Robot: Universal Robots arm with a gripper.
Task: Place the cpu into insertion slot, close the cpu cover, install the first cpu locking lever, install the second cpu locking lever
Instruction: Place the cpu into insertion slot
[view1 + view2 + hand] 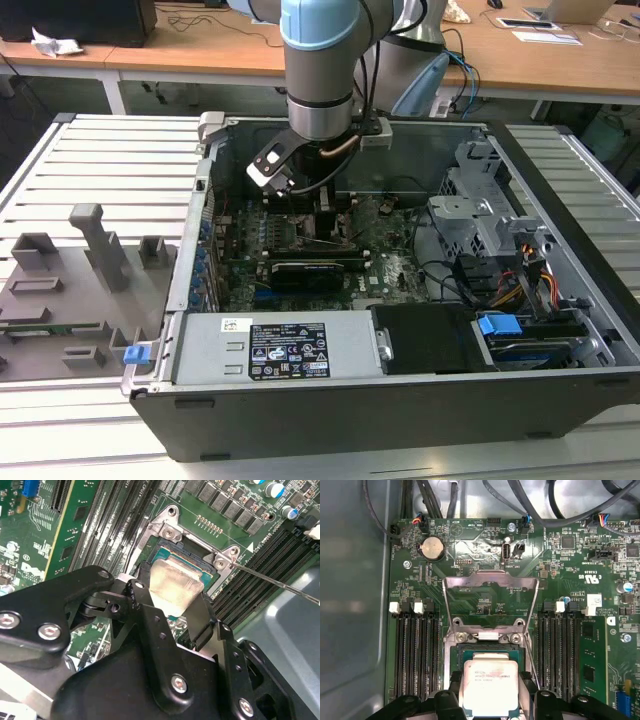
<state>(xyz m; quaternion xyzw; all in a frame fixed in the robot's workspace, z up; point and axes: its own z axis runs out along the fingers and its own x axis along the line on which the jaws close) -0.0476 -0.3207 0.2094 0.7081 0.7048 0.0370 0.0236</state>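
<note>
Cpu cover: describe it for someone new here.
On the green motherboard, look between the two banks of black memory slots. The cpu cover is the thin silvery frame swung open off the insertion slot, the only piece with a large square window.

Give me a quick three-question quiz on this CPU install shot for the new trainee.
1. True or false: the cpu cover lies shut over the insertion slot.
2. What sits between the fingers of the gripper? A) the cpu B) a heatsink C) a screwdriver
3. Fill in: in the first wrist view, long black memory slots run along ___ sides of the insertion slot.
Key: 1 false, the cover is swung open; 2 A; 3 both.
</note>
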